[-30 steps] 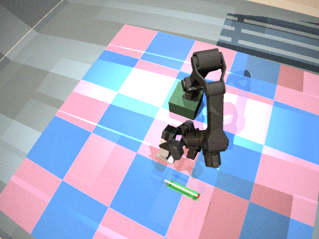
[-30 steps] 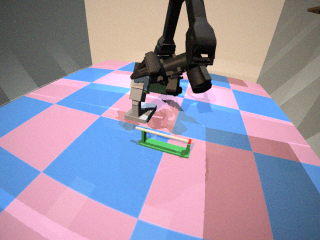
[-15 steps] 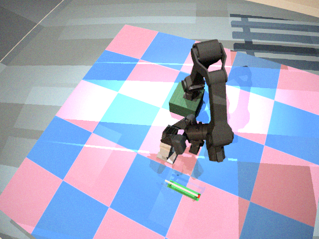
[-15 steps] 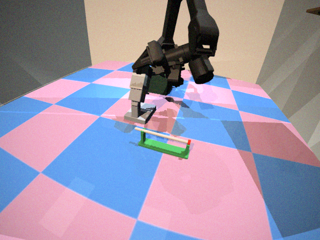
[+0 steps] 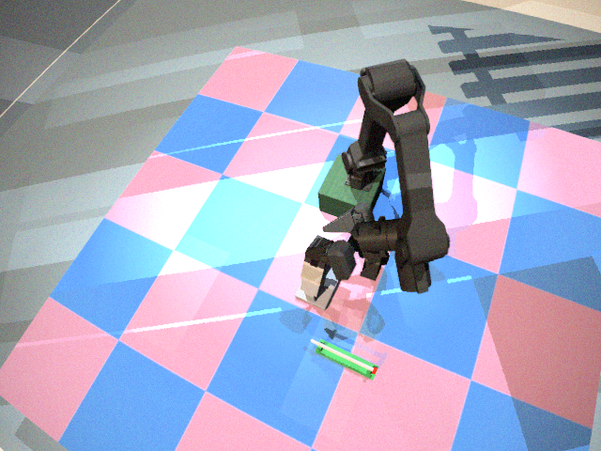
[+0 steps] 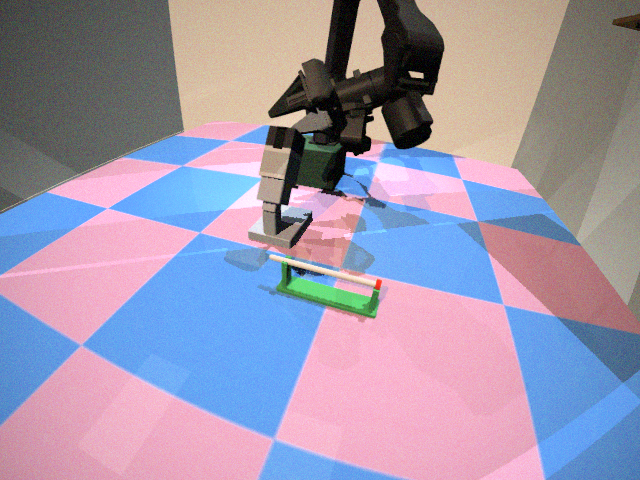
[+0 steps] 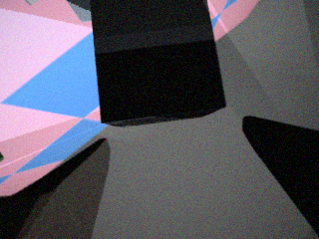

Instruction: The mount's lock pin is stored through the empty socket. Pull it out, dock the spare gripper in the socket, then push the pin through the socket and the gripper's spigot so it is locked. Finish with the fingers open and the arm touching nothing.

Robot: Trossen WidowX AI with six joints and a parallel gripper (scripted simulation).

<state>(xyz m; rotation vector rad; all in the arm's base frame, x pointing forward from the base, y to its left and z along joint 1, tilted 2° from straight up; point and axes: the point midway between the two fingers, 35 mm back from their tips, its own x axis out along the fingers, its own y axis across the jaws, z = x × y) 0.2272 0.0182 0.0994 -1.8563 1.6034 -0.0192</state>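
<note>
"Where's the pin from your seat?"

"The thin cream lock pin with a red end (image 5: 344, 355) (image 6: 325, 271) is well apart from my black parallel-jaw gripper (image 5: 320, 263) (image 6: 281, 119) (image 7: 175, 129) — lower, on the near side in the exterior view. It spans the two uprights of a bright green stand (image 5: 339, 360) (image 6: 330, 296), sloping slightly in that view."

"And the hand?"

"Released, fingers wide, nothing grasped. I see a leaning beige block with a black top (image 5: 313, 274) (image 6: 273, 173) (image 7: 159, 82) near them, on a flat grey base (image 5: 306, 297) (image 6: 271, 237). The wrist view is dark, so I can't tell whether they touch."
</note>
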